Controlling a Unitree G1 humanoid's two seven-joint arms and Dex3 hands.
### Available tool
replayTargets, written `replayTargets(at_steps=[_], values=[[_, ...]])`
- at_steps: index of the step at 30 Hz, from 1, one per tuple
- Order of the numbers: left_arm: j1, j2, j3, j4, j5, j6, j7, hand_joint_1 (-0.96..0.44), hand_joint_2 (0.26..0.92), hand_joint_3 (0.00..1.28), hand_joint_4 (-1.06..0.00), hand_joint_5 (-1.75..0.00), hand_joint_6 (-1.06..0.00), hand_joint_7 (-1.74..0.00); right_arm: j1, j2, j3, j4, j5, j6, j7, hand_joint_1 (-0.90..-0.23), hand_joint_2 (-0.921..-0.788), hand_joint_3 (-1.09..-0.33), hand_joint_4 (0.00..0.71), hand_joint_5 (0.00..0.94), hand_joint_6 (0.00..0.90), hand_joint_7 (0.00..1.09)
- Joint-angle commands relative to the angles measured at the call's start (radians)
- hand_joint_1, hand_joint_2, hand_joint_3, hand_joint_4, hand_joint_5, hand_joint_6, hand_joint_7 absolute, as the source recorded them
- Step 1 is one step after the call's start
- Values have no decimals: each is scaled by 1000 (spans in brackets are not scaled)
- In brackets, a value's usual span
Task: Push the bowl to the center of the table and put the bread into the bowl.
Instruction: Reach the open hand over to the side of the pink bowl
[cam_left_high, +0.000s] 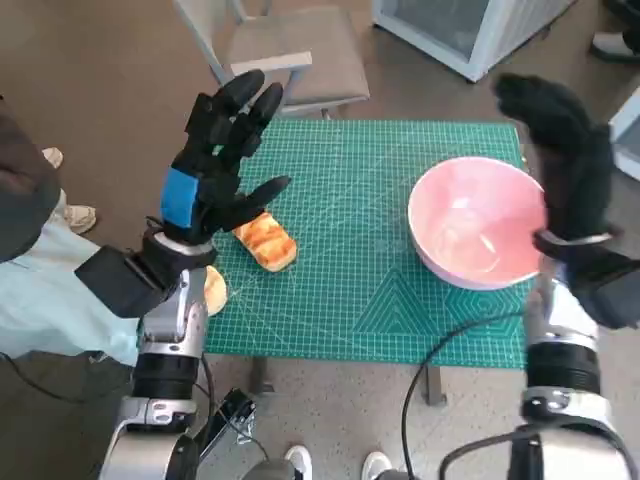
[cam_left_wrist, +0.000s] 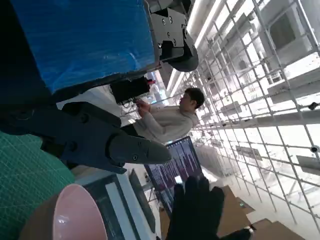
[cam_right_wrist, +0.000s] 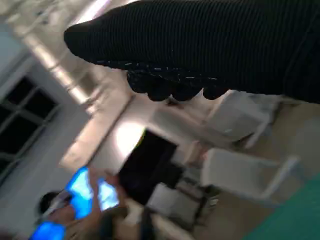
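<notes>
The bread (cam_left_high: 266, 241) lay on the green mat (cam_left_high: 350, 290) at its left side, long axis running diagonally from far-left to near-right, well apart from the pink bowl (cam_left_high: 478, 226) at the right edge, while the left hand (cam_left_high: 213, 160) and right hand (cam_left_high: 560, 150) were raised, fingers spread, grasping nothing.

A grey chair (cam_left_high: 300, 55) stands on the brown floor (cam_left_high: 90, 70) behind the green-matted bench (cam_left_high: 350, 290), a white cabinet (cam_left_high: 470, 30) beside it.
</notes>
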Motion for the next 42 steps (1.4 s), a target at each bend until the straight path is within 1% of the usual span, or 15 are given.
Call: replayTargets(at_steps=[1,4,7,9,12,17,18,21,26,29,32,34,38,41,42], values=[[3,4,5,3,-5,-10,-4,-419,921,189,-310,-14,-93,-618,-14,-57,-24,130,-59,17,-130,-601,-921,-833,209,0,-1,558],[5,4,5,2,-3,-11,-2,-415,921,190,-309,-14,-95,-614,-21,-83,-22,187,-98,48,-220,-577,-921,-852,200,0,-1,548],[7,4,5,3,1,-14,1,-416,921,190,-309,-13,-96,-611,-24,-96,-17,238,-126,96,-296,-556,-921,-871,192,0,-1,542],[9,5,6,3,1,-14,2,-415,921,191,-309,-13,-97,-610,-22,-99,-15,263,-138,127,-334,-545,-921,-883,187,0,-1,530],[9,5,6,2,3,-13,4,-414,921,191,-310,-13,-99,-607,-20,-99,-15,290,-146,171,-365,-543,-921,-901,180,0,-1,513],[13,9,7,-2,7,-13,7,-415,921,190,-309,-12,-103,-601,-6,-94,-28,326,-138,271,-374,-541,-921,-890,167,0,-1,491],[15,11,8,-4,6,-12,6,-416,921,190,-309,-12,-104,-599,-1,-90,-31,331,-134,298,-369,-542,-921,-882,162,1,-1,483],[19,14,9,-12,6,-8,6,-418,921,190,-310,-11,-106,-595,7,-84,-35,340,-131,350,-360,-550,-921,-861,143,1,-1,460],[29,23,12,-26,1,-2,3,-420,921,190,-310,-11,-109,-589,22,-73,-23,351,-148,413,-367,-556,-921,-851,141,3,2,443],[33,27,14,-31,-3,2,1,-423,921,189,-308,-9,-112,-583,25,-64,-24,353,-147,435,-362,-556,-921,-857,159,7,31,396],[39,31,16,-40,-8,10,0,-425,921,188,-305,-7,-114,-578,30,-45,-34,357,-135,453,-349,-553,-921,-863,176,14,46,386],[43,33,17,-45,-10,12,-2,-427,921,187,-305,-7,-116,-572,32,-33,-41,358,-127,460,-338,-546,-921,-873,192,10,72,356],[50,37,20,-55,-10,14,-3,-430,921,185,-308,-6,-134,-537,29,-9,-57,359,-117,478,-315,-546,-921,-880,195,5,80,334],[54,41,22,-59,-11,17,-5,-431,921,185,-309,-6,-140,-526,25,5,-63,360,-119,487,-308,-550,-921,-882,193,2,78,322],[54,42,22,-59,-12,18,-6,-432,921,184,-310,-6,-142,-523,24,10,-60,361,-125,490,-310,-549,-921,-882,192,1,77,318]])
